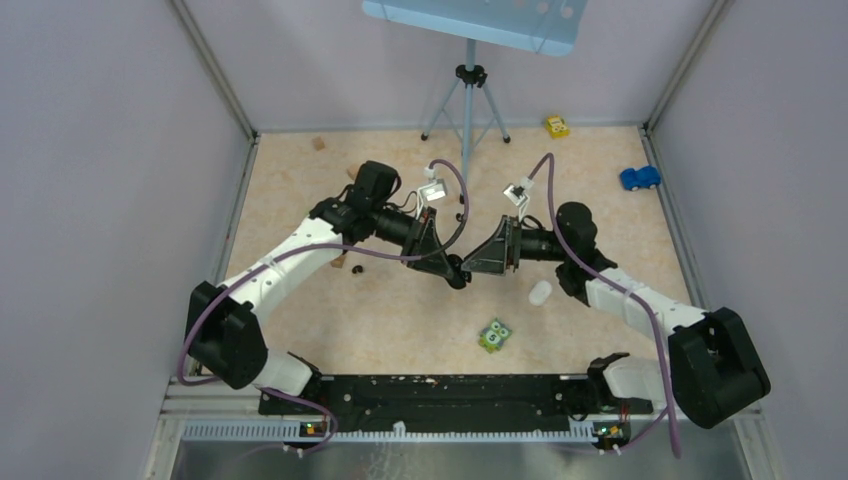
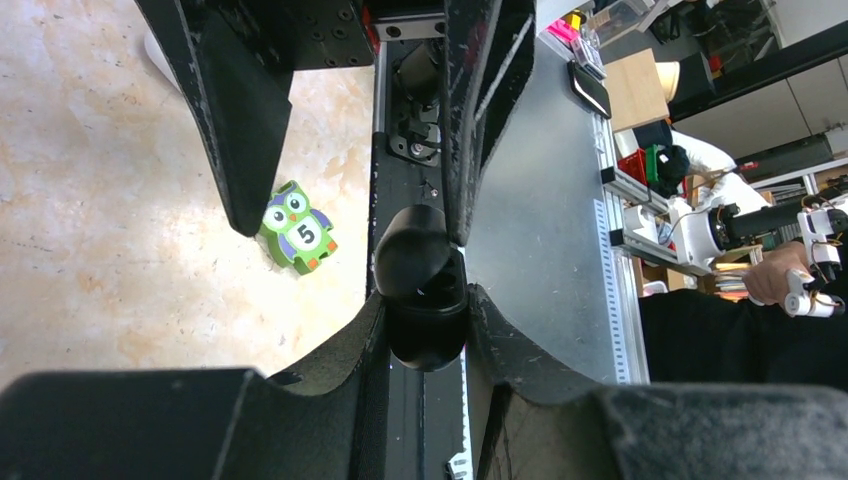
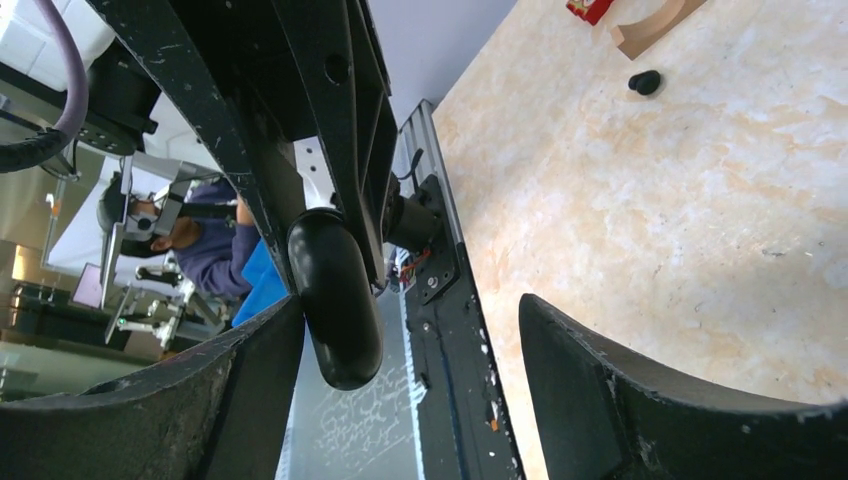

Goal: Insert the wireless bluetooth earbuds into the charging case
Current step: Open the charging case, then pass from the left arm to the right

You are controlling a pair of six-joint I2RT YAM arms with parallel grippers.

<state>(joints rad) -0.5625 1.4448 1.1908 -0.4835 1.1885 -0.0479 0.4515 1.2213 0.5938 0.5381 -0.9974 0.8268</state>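
Top view: left gripper (image 1: 449, 266) & right gripper (image 1: 478, 264) are tip to tip over the table (image 1: 300, 200). A white case (image 1: 540, 292) lies near.

Left wrist: left jaws pinch the black case (image 2: 425, 300) btwn them, lid ajar.

Right wrist: right jaws spread wide, w/ the black case just beside one finger. A black earbud (image 3: 645, 82) lies well apart on the table.

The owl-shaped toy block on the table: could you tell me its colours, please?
The owl-shaped toy block is green with purple trim and a white belly numbered 5; clearest in left wrist view.
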